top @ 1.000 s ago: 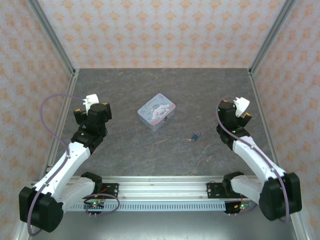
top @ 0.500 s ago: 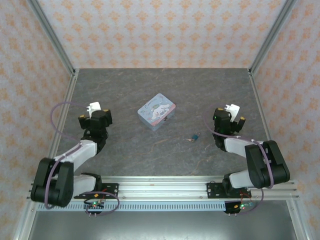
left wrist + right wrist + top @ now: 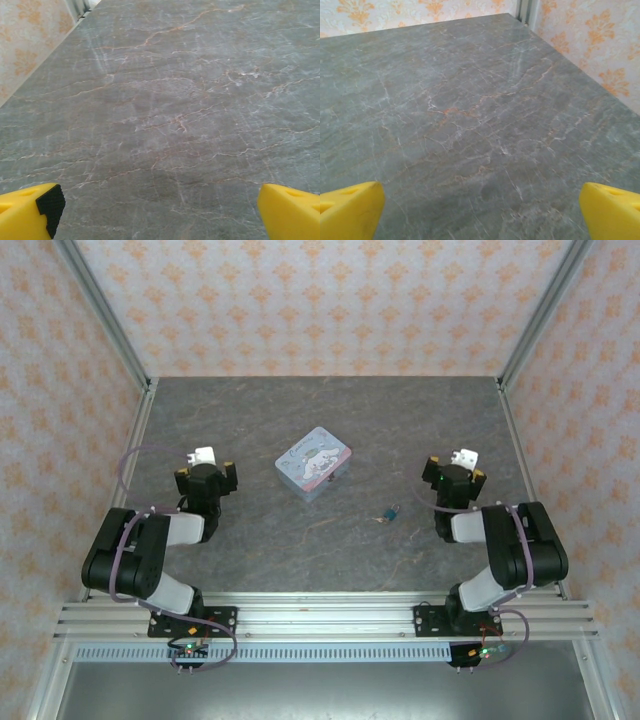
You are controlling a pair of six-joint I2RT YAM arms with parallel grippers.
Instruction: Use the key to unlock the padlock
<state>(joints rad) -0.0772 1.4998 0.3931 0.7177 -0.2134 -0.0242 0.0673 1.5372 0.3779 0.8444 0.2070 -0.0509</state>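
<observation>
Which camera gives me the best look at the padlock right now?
Top external: the padlock lies small but unobstructed on the table, to the right of the tin and nearer the arms. Both wrist cameras face other stretches of marbled tabletop, so they give no help with it.

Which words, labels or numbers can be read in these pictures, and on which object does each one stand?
No text can be read for certain.
On the lid of the tin box: a cursive line, too small to read.
On the padlock: too small to show any marking.
</observation>
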